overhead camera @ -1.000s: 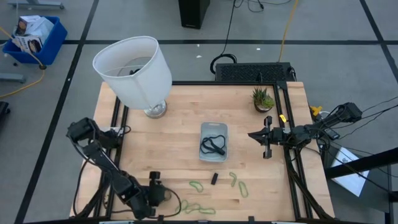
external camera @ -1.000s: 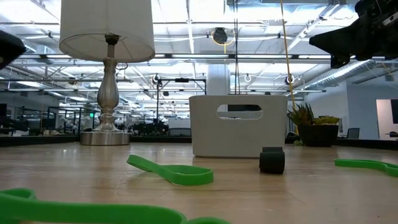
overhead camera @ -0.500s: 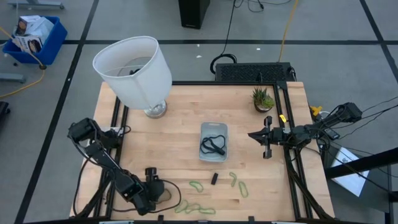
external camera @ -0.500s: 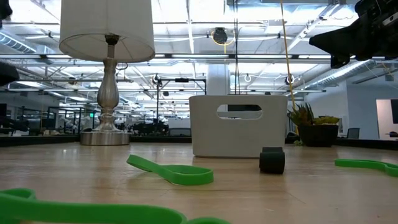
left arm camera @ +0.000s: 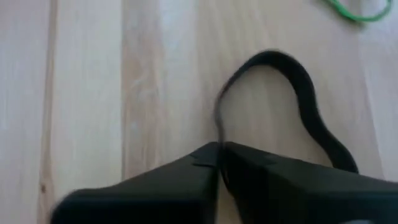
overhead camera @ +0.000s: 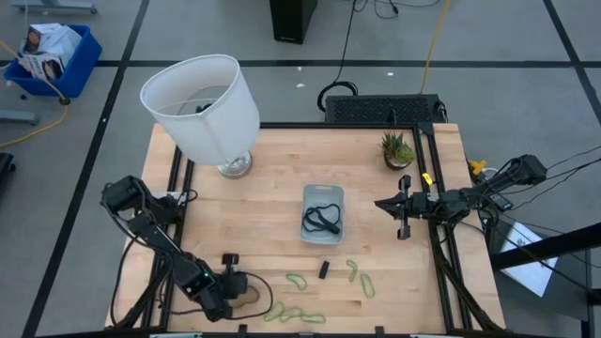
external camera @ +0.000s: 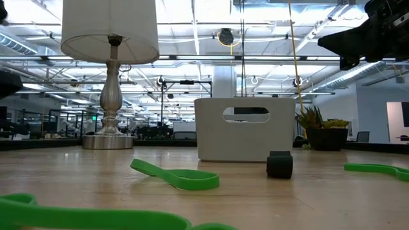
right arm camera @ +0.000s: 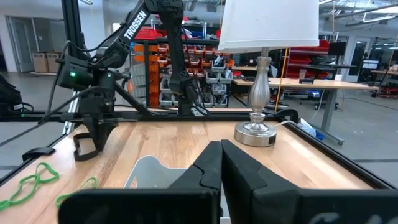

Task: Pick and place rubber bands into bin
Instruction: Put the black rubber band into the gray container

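A black rubber band [left arm camera: 297,81] lies on the wood near the table's front left, and my left gripper [left arm camera: 219,163] [overhead camera: 233,284] is shut on it. Light green rubber bands [overhead camera: 299,279] [overhead camera: 359,277] [external camera: 176,176] lie along the front edge. The bin [overhead camera: 322,213] [external camera: 245,128] sits mid-table with black bands inside. My right gripper [overhead camera: 406,218] [right arm camera: 221,163] hangs shut over the table's right side, holding nothing. My left gripper pinches one strand of the black rubber band [left arm camera: 217,138] between its two fingers. The fingers come from above, slanting down. The rest of the loop [left arm camera: 323,134] curves away from the fingers over the wood; whether it is lifted I cannot tell.
A small black block [overhead camera: 323,269] [external camera: 279,165] lies in front of the bin. A lamp with a white shade [overhead camera: 202,103] stands at the far left, a potted plant [overhead camera: 396,148] at the far right. Bare wood lies between bin and lamp.
My left gripper has lowered a little toward the table top beside the black rubber band. My right gripper has kept still.
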